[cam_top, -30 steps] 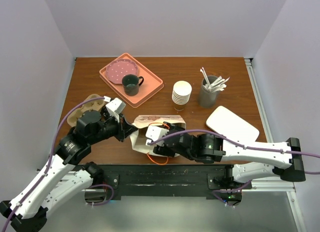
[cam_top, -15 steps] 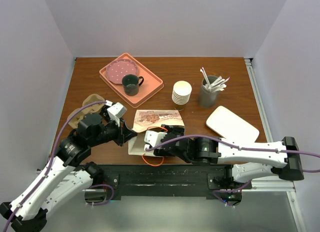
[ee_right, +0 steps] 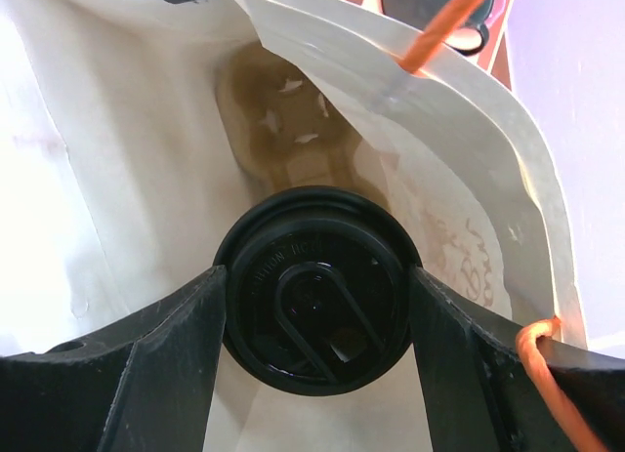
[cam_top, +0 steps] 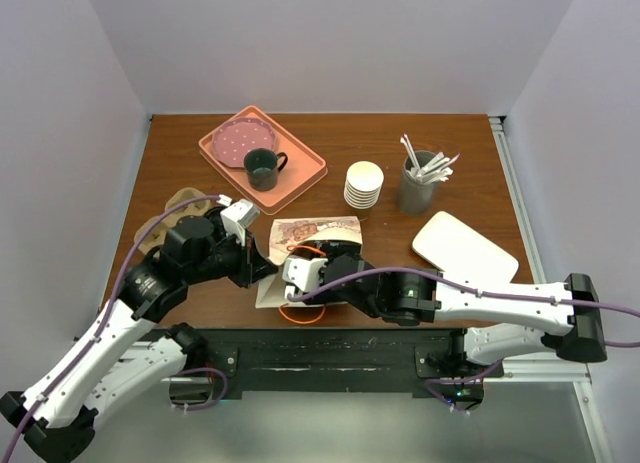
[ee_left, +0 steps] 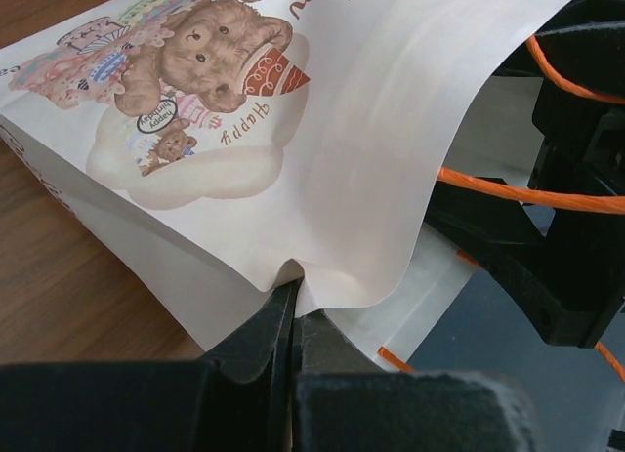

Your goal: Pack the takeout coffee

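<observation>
from the top view, a printed paper bag (cam_top: 318, 233) stood on the wooden table (cam_top: 440, 148) near its front edge, between the two arms. the left gripper (cam_top: 260, 267) met the bag's left edge and the right gripper (cam_top: 298, 278) reached into its mouth, where the takeout coffee was hidden from this camera. farther back stood a salmon tray (cam_top: 300, 178) with a green mug (cam_top: 262, 168), a stack of white cups (cam_top: 364, 183) and a grey holder of stirrers (cam_top: 416, 188). in the left wrist view, the left gripper (ee_left: 296, 310) was clenched on the upper lip of the paper bag (ee_left: 371, 101), holding its mouth open, with an orange cord handle (ee_left: 508, 193) running across the dark right gripper (ee_left: 547, 247) inside the opening. in the right wrist view, the right gripper (ee_right: 314, 325) had its fingers (ee_right: 161, 349) spread wide and pressed to both sides of the takeout coffee (ee_right: 311, 276), its black lid facing the camera, inside the white walls of the paper bag (ee_right: 127, 149).
</observation>
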Tool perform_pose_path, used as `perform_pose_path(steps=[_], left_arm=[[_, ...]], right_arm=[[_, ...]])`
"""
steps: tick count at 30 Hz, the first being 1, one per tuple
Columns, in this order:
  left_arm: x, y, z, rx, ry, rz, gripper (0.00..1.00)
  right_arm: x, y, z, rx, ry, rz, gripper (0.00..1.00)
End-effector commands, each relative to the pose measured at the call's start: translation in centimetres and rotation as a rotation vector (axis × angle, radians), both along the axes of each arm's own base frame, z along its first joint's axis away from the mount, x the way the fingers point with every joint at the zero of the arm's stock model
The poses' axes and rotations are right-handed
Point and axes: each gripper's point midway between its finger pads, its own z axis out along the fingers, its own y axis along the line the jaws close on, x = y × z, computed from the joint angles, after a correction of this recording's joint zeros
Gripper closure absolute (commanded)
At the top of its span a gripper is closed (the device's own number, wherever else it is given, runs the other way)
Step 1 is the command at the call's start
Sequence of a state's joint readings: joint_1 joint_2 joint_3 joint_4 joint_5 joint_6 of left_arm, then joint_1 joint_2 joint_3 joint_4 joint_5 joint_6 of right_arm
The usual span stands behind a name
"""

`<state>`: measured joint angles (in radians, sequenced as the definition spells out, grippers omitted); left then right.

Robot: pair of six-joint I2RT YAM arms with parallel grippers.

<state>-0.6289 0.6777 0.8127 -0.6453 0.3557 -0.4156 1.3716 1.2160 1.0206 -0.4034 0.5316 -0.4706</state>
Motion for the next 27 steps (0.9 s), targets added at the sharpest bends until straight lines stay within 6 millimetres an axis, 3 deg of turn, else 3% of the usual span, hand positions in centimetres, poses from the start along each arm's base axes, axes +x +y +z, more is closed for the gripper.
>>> perform_pose_path(steps=[1,8,11,15,27], left_arm=[[-0.1,-0.7,3.7,-0.08,0.018,0.015,1.0],[-0.1,-0.8,7.2,-0.132,-0.02,0.025,1.0],[-0.1,-0.6,7.8,-0.135,-0.038,0.029,1.0],[0.1,-0.7,7.9,-0.133,-0.041,0.027,1.0],[0.0,-0.3,6.5,-0.094,-0.036,0.029,1.0]], right_arm=[[-0.3,0.3,3.7,0.085,-0.036,0.048,0.8],[-0.4,-2.3,3.1,0.071,0.043,-0.057,0.8],[-0.7,-2.8,2.3,0.04,0.1,-0.099,0.82],[-1.4,-3.6,2.6,0.064,0.122,-0.085,0.82],[-3.6,-6.5,1.7,-0.079,0.163,0.058,0.83]])
